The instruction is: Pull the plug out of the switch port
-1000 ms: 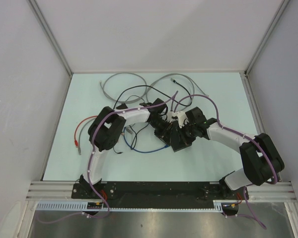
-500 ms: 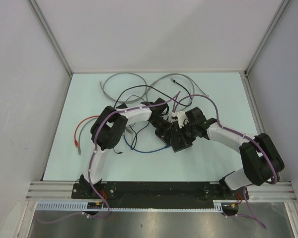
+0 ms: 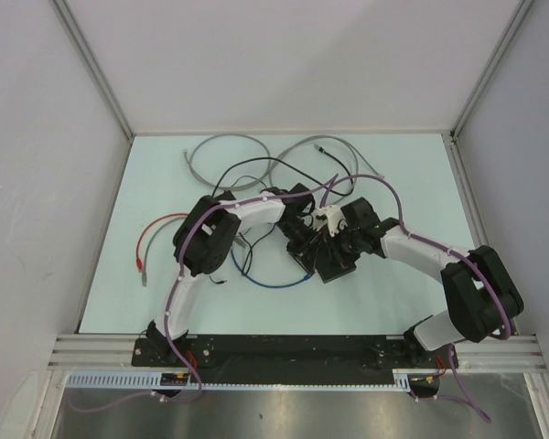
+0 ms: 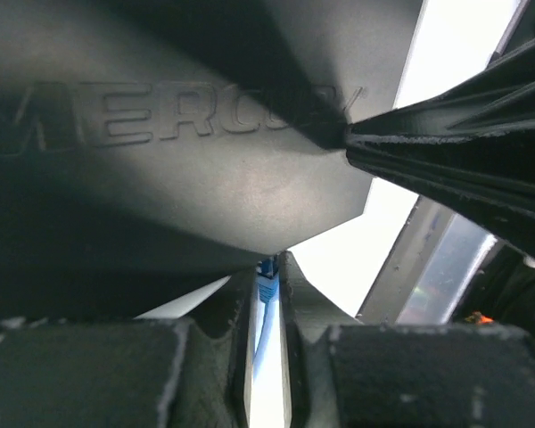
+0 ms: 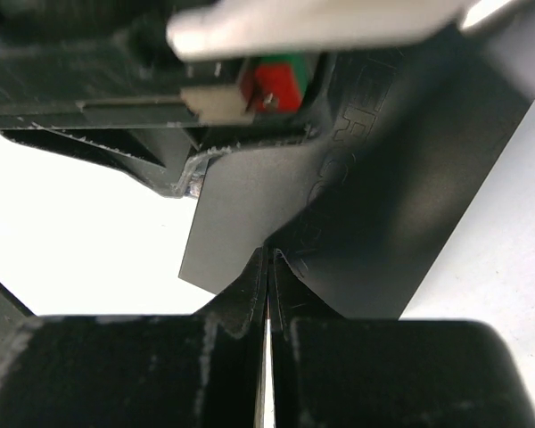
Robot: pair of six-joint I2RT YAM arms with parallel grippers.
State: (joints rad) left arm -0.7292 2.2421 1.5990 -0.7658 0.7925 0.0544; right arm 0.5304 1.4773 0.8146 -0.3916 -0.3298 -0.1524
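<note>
1. My left gripper (image 4: 268,267) is closed on the blue plug (image 4: 266,288), just under the edge of the switch (image 4: 214,187). The port itself is hidden in shadow.
2. My right gripper (image 5: 267,255) is closed and empty, with its tips touching the switch.
3. I should pull straight along the plug, without twisting, while the right tips press the switch down.

Overhead view: bright, even, diffuse light; sharp focus; faint shadows beneath the arms (image 3: 412,251). Wrist views: table (image 4: 357,259) overexposed to white; black box (image 4: 214,178) dim, with soft sheen; near fingers (image 4: 89,374) blurred.
</note>
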